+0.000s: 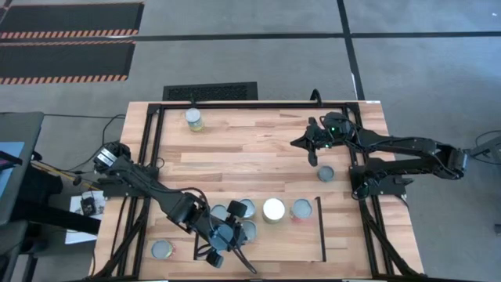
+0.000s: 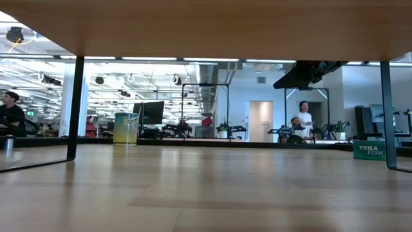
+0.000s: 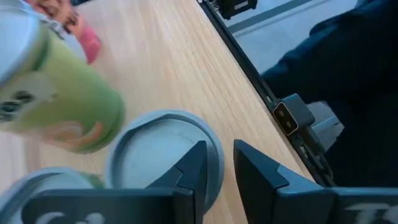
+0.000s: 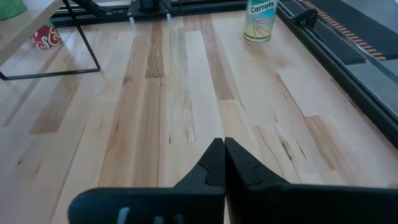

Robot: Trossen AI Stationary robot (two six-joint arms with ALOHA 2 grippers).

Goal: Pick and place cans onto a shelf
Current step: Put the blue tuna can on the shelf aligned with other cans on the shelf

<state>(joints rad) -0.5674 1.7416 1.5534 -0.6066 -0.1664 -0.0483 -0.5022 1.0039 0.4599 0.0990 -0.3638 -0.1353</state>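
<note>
The shelf (image 1: pixel 290 244) is a light-wood panel between two black rails at the table's near edge, and several cans stand on it in a cluster (image 1: pixel 274 209). My left gripper (image 1: pixel 232 247) (image 3: pixel 219 169) is open over the left of that cluster, at a grey-topped can (image 3: pixel 155 148) that stands upright on the shelf beside a green-labelled can (image 3: pixel 59 102). One finger is above the can's top and the other is outside its rim. My right gripper (image 1: pixel 299 143) (image 4: pixel 224 155) hangs shut above the bare table at the far right, touching nothing. A loose can (image 1: pixel 326 173) stands just nearer than it. My left gripper comes slanting down from the far left over the grey-topped can's rim (image 3: pixel 214 149), which lies under the gap between the fingers. The can stands upright on the shelf. Whether either finger (image 3: pixel 194 167) touches the rim, I cannot tell.
A carrots can (image 1: pixel 193 119) (image 4: pixel 259 20) stands near the far edge, and another can (image 1: pixel 161 249) at the near left outside the shelf's rail. A black tubular frame (image 1: pixel 149 157) runs along the table's sides. In the low view the shelf's underside (image 2: pixel 206 26) spans the top.
</note>
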